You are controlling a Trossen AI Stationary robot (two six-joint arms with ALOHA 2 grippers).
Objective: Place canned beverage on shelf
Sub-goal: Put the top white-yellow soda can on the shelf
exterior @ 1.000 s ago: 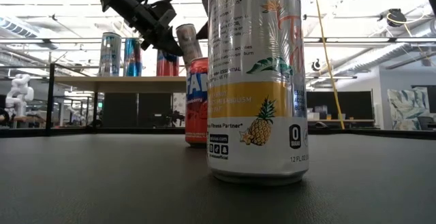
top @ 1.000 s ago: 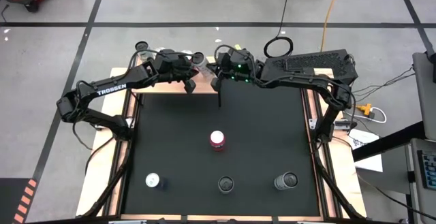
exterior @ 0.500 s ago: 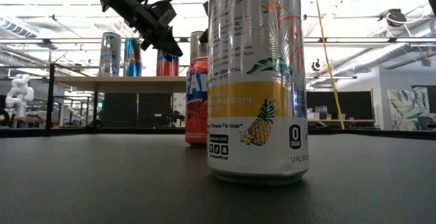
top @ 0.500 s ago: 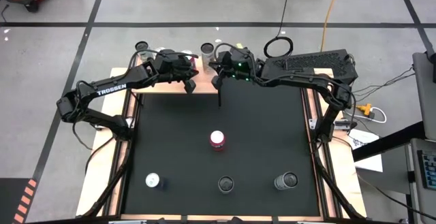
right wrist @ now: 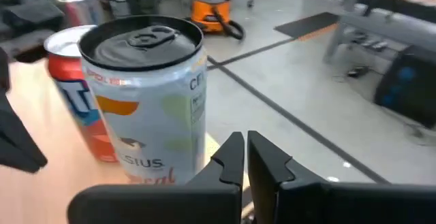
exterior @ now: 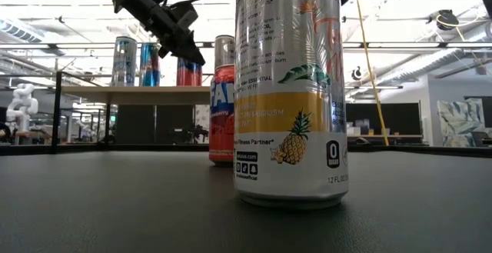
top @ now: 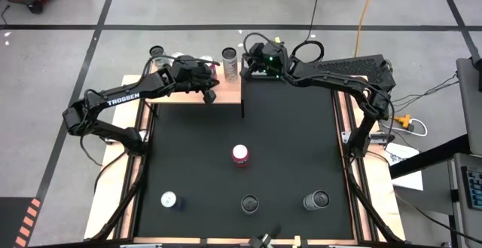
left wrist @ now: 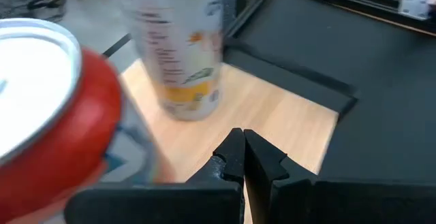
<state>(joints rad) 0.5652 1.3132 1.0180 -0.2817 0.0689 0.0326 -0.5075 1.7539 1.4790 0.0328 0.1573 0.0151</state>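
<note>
Glossy metal can [exterior: 289, 91]; pale wood shelf [left wrist: 259, 115]; matt black mat [top: 241, 180].

Both dark six-joint arms reach toward the far end of the table, elbows bent outward. The left arm's two-finger gripper [top: 212, 94] hangs with its black fingers [left wrist: 235, 157] pressed together, holding nothing. The right arm's two-finger gripper [top: 248, 70] sits just beside it, a little farther back, its fingers [right wrist: 238, 157] likewise closed and empty.
</note>
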